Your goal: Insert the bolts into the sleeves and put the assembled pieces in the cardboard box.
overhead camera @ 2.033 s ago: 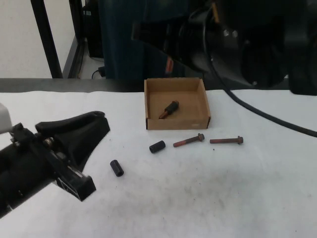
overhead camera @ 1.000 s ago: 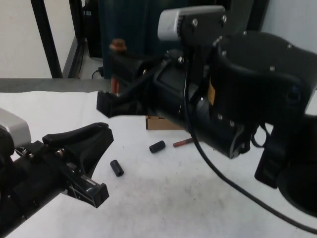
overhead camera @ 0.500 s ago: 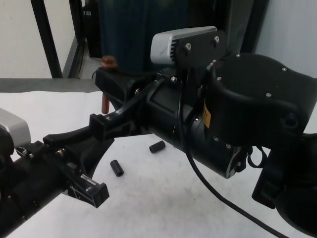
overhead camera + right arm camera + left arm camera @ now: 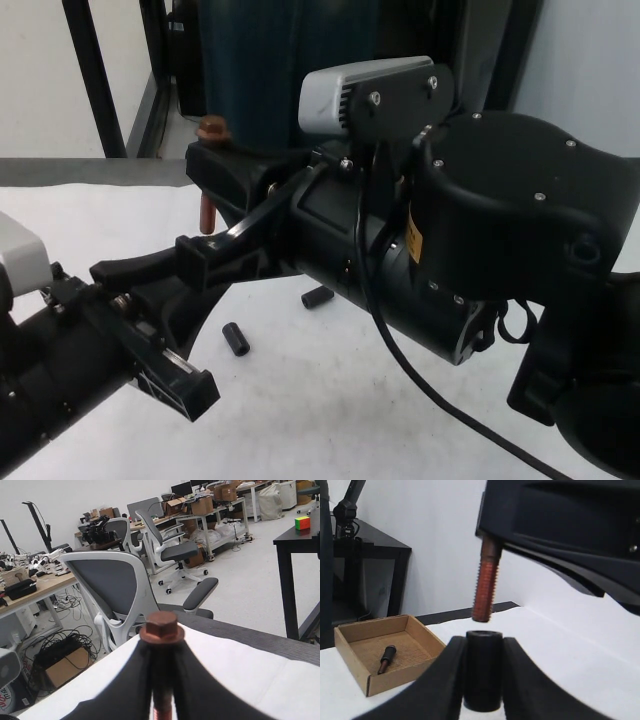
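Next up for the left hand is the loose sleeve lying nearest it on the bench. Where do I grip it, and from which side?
Grip the sleeve across its middle, coming straight down from above. It lies on its side on the cloth, so its flanks are exposed, and a mid-body hold likely leaves both ends open. The other sleeve lies well apart.

High view: behind both arms point(image 4: 480, 230), looking forward and down over tabletop point(image 4: 330, 400), arms close up. Left wrist view: close behind left hand point(image 4: 483, 642) and sleeve point(image 4: 483, 680), facing cardboard box point(image 4: 375, 629). Right wrist view: close behind right hand point(image 4: 161, 655), facing room point(image 4: 225, 530). All three share bolt point(image 4: 485, 587).
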